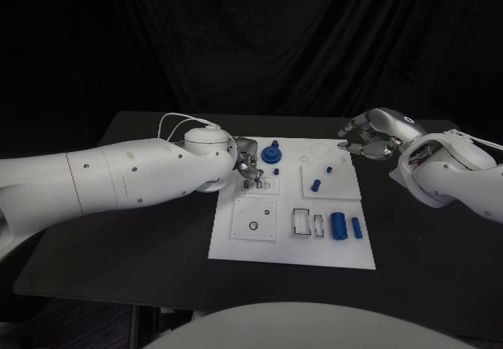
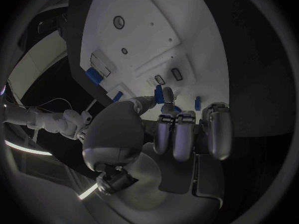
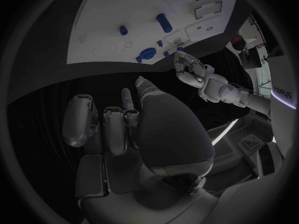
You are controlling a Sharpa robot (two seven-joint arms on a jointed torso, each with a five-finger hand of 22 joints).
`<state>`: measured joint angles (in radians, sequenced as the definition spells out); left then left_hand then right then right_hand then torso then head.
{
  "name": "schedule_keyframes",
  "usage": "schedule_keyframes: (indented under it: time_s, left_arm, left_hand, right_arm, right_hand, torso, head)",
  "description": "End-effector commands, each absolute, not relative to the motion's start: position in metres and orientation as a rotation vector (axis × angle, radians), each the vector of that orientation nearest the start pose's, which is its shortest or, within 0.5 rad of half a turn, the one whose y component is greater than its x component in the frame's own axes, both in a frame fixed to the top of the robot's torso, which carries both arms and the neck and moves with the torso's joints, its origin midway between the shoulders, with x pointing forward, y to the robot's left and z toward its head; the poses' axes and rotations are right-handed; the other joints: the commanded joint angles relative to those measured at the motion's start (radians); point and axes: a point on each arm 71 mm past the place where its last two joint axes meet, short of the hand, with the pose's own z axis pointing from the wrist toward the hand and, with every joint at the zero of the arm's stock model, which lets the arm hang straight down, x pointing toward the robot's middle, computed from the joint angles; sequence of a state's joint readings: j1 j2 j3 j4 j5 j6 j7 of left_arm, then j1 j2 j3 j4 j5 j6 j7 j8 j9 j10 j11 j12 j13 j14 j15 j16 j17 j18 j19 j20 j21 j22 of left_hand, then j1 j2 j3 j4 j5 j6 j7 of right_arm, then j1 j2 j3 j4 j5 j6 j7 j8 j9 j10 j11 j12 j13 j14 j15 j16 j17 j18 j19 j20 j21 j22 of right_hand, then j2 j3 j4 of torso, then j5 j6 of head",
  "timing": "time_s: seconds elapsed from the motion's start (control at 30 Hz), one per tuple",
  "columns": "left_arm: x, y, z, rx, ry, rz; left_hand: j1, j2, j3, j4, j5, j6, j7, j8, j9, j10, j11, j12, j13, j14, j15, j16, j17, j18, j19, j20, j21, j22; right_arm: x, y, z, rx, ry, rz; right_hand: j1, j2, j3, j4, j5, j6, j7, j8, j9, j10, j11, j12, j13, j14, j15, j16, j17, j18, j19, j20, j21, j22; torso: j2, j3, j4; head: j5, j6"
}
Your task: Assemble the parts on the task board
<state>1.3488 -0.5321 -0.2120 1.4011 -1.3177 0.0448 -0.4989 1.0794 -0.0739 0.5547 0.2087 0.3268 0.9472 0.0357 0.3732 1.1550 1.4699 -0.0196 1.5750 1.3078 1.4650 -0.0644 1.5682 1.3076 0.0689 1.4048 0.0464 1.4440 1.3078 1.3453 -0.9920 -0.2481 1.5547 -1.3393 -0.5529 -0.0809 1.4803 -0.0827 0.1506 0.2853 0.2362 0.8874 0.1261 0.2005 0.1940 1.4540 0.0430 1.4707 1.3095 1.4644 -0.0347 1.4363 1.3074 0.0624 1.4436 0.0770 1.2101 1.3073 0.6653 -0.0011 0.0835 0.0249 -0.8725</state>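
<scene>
1. The left hand sits at the left edge of the task board, reaching in from a white arm that crosses the black table. In the head view its fingertips hang over the board's left strip, just beside a small blue peg and below a blue knob-shaped part.
2. In the left wrist view the fingers of that hand lie curled side by side, with the thumb stretched toward a blue part. The thumb tip is touching or nearly touching it; I cannot tell whether the piece is pinched.
3. On the board's middle, a short blue peg lies tilted on a raised white square, with a smaller blue piece near it. A white plate with a dark ring lies toward the board's front left.
4. Toward the front right of the board, a thick blue cylinder lies beside a thinner blue rod. Both lie well apart from either hand, just right of two narrow slots.
5. The right hand hovers at the board's far right corner, off its edge. Its fingers are curled inward and close together, holding nothing. In the right wrist view the board's blue pieces lie well beyond the fingertips, across a band of dark table.
</scene>
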Motion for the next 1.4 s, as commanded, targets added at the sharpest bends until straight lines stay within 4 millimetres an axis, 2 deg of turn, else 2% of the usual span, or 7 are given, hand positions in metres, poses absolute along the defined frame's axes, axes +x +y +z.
schedule_keyframes:
  time_s: [0.03,0.43,0.73,1.07,1.27,1.4]
  left_arm:
    - [0.500,0.100,-0.204,0.148,2.076,-0.396]
    - [0.499,0.110,-0.209,0.050,2.007,-0.432]
    - [0.493,0.110,-0.222,0.007,1.972,-0.479]
    - [0.486,0.108,-0.234,-0.005,1.972,-0.511]
    - [0.483,0.107,-0.238,-0.001,1.979,-0.521]
    - [0.482,0.106,-0.240,0.002,1.985,-0.523]
  left_hand:
    - [-0.009,0.003,-0.001,0.007,-0.006,0.001,0.005,-0.004,0.001,0.101,-0.003,-0.004,0.263,0.106,-0.003,0.003,0.263,-0.016,0.006,-0.001,-0.005,0.101]
    - [-0.012,0.008,-0.001,0.009,-0.005,0.005,0.005,-0.005,0.000,0.101,-0.004,-0.004,0.263,0.106,-0.004,0.003,0.263,-0.015,0.004,-0.001,-0.008,0.099]
    - [-0.010,0.007,0.001,0.002,0.001,0.009,0.003,-0.011,-0.003,0.101,-0.005,-0.004,0.263,0.106,-0.004,0.003,0.263,-0.016,0.004,-0.001,-0.008,0.100]
    - [-0.006,0.007,0.003,-0.005,0.006,0.013,0.002,-0.016,-0.006,0.101,-0.006,-0.004,0.263,0.106,-0.005,0.003,0.263,-0.015,0.005,-0.002,-0.008,0.100]
    - [-0.006,0.007,0.003,-0.005,0.006,0.013,0.002,-0.017,-0.006,0.101,-0.006,-0.004,0.263,0.106,-0.005,0.003,0.263,-0.016,0.006,-0.002,-0.008,0.101]
    - [-0.006,0.007,0.003,-0.005,0.006,0.015,0.002,-0.017,-0.007,0.101,-0.006,-0.004,0.263,0.106,-0.005,0.003,0.263,-0.016,0.005,-0.002,-0.008,0.101]
  right_arm:
    - [0.475,-0.277,-0.175,0.008,1.549,0.527]
    - [0.475,-0.279,-0.175,0.014,1.551,0.522]
    - [0.474,-0.280,-0.174,0.016,1.546,0.522]
    - [0.472,-0.284,-0.174,0.023,1.545,0.516]
    - [0.471,-0.286,-0.174,0.028,1.546,0.516]
    - [0.471,-0.285,-0.174,0.029,1.547,0.517]
  right_hand:
    - [0.004,0.005,0.005,-0.002,0.004,0.006,0.002,-0.004,-0.001,-0.004,0.001,-0.003,0.080,0.052,0.007,-0.005,0.084,0.014,-0.005,0.001,-0.003,0.161]
    - [0.004,0.004,0.005,-0.003,0.005,0.007,0.002,-0.004,-0.002,-0.006,0.001,-0.005,0.078,0.051,0.007,-0.006,0.082,0.015,-0.006,0.001,-0.006,0.161]
    - [0.004,0.004,0.005,-0.003,0.005,0.007,0.002,-0.005,-0.002,-0.008,0.001,-0.006,0.076,0.050,0.008,-0.009,0.079,0.015,-0.007,0.001,-0.010,0.160]
    - [0.005,0.003,0.005,-0.003,0.006,0.008,0.002,-0.005,-0.002,-0.008,0.002,-0.007,0.075,0.049,0.008,-0.009,0.079,0.016,-0.008,0.002,-0.012,0.159]
    - [0.005,0.003,0.005,-0.003,0.006,0.008,0.002,-0.005,-0.002,-0.008,0.002,-0.007,0.075,0.049,0.008,-0.009,0.079,0.016,-0.008,0.002,-0.012,0.159]
    - [0.005,0.003,0.005,-0.003,0.006,0.008,0.002,-0.005,-0.002,-0.008,0.002,-0.007,0.075,0.049,0.008,-0.009,0.079,0.016,-0.008,0.002,-0.012,0.159]
  torso:
    - [0.001,0.0016,0.0033]
    - [0.004,0.0000,0.0049]
    - [0.004,0.0014,0.0100]
    - [0.002,0.0001,0.0088]
    - [0.002,-0.0001,0.0063]
    - [0.004,0.0000,0.0065]
  head:
    - [-0.001,0.000]
    - [0.002,0.000]
    - [-0.004,0.000]
    - [-0.005,0.000]
    - [0.004,0.000]
    - [0.003,0.000]
